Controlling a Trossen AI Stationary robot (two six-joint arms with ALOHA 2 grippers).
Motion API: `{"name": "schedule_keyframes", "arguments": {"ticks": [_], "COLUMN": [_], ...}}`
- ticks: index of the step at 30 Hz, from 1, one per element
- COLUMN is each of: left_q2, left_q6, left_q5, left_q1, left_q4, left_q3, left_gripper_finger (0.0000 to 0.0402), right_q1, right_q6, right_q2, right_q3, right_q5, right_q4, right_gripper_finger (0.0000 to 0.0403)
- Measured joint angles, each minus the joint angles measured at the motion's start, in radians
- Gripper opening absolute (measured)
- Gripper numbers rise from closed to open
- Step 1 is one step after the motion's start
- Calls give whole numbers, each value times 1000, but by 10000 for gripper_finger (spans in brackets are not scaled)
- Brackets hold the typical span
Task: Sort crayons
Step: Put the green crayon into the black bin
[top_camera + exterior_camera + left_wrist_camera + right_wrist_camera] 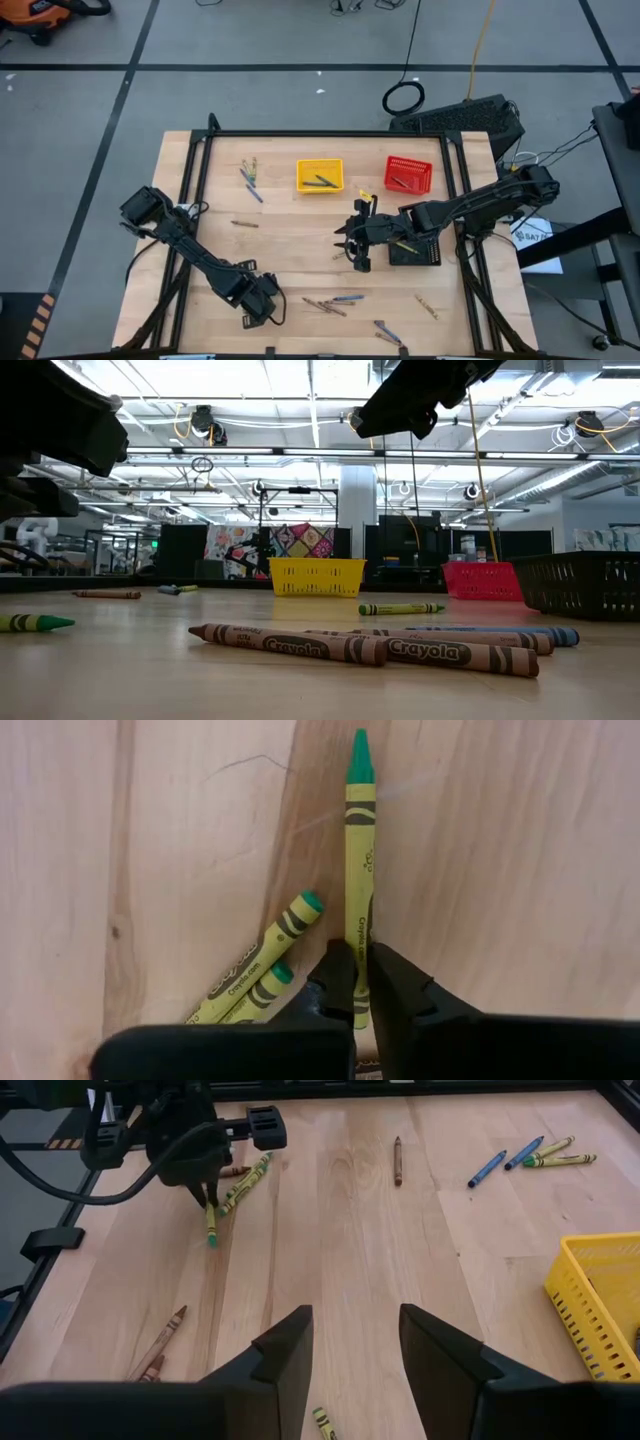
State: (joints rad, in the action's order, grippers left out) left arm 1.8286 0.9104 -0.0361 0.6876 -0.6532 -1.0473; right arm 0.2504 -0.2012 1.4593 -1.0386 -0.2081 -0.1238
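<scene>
My left gripper (362, 955) is at the table's near left (262, 308), shut over a green crayon (360, 860) in a yellow-green wrapper. Two more green crayons (262, 965) lie right beside it. My right gripper (355, 1345) is open and empty above the table's middle (355, 245). Other crayons lie loose: brown ones (290, 643) and a blue one (348, 298) near the front, and several at the far left (250, 175). The yellow basket (320, 176) and the red basket (408, 173) each hold a crayon or two. My left gripper is shut just over the green crayon's wrapped body near its flat back end (360, 935). The fingers come from above. The crayon's pointed tip (359, 745) sticks out past them. I cannot tell whether the crayon rests on the table or is just above it.
A black mesh basket (415, 250) stands right of my right gripper. The yellow and red baskets stand at the far middle. More crayons lie at the near right (427, 306), and one brown crayon (245, 224) lies left of centre. A black frame rims the table.
</scene>
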Motion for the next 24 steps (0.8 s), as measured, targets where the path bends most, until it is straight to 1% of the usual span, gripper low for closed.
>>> {"name": "schedule_keyframes", "arguments": {"ticks": [5, 10, 14, 20, 24], "left_q2": [-14, -54, -85, -136, -179], "left_q6": [0, 2, 2, -1, -14], "left_q5": [-11, -31, -26, 60, 157], "left_q1": [0, 2, 2, 2, 0], "left_q4": [4, 20, 16, 22, 20], "left_q3": [-1, 2, 1, 1, 1], "left_gripper_finger": [4, 3, 2, 1, 1], "right_q1": [0, 0, 0, 0, 0], "right_q6": [0, 0, 0, 0, 0], "right_q2": [0, 0, 0, 0, 0], "right_q3": [0, 0, 0, 0, 0], "right_q5": [0, 0, 0, 5, 85], "right_q4": [0, 0, 0, 0, 9], "right_gripper_finger": [137, 137, 137, 137, 137]}}
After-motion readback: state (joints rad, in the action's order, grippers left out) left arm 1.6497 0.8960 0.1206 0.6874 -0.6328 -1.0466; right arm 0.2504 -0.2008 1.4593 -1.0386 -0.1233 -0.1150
